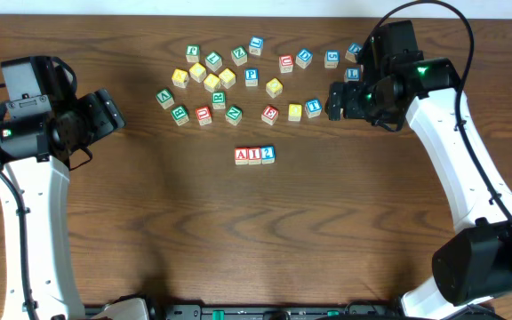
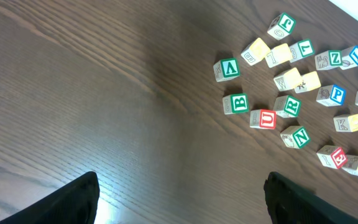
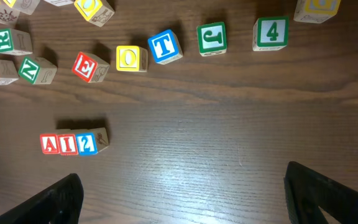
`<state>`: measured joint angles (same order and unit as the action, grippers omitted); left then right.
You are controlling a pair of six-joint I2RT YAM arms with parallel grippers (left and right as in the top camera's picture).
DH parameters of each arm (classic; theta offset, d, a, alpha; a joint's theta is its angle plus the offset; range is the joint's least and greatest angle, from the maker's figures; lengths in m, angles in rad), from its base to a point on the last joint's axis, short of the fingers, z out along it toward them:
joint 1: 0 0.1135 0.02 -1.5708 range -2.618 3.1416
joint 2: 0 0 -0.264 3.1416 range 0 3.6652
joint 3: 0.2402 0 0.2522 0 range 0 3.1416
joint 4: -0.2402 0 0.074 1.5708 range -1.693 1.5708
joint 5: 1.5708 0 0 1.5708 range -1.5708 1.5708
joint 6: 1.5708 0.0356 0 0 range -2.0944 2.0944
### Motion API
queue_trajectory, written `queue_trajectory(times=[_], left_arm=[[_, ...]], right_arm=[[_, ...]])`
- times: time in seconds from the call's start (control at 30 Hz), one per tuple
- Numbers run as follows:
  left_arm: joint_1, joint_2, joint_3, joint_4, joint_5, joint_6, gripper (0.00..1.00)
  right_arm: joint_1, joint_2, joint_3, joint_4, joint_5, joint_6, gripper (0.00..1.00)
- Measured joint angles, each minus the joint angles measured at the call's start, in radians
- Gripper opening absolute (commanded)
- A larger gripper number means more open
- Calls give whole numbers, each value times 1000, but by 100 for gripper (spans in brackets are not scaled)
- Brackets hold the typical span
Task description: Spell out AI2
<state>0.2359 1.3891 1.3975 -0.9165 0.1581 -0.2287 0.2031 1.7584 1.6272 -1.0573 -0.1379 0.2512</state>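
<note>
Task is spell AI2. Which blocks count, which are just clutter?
Job: A block, I block, 2 block, side by side in a row.
Clutter: green B block, red U block, blue T block, green 4 block, yellow O block.

I'm noting fingers of the right gripper running off the bottom edge. Ahead of those jaws, a yellow block is getting clipped at the top; I'm not reading its letter.
</note>
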Motion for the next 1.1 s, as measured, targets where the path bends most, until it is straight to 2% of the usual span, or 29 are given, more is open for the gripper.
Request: queue_trajectory(times=[1.1], left_arm=[[0,0,0,0,0,-2,99]], right_arm=[[0,0,0,-1,23,-8,99]])
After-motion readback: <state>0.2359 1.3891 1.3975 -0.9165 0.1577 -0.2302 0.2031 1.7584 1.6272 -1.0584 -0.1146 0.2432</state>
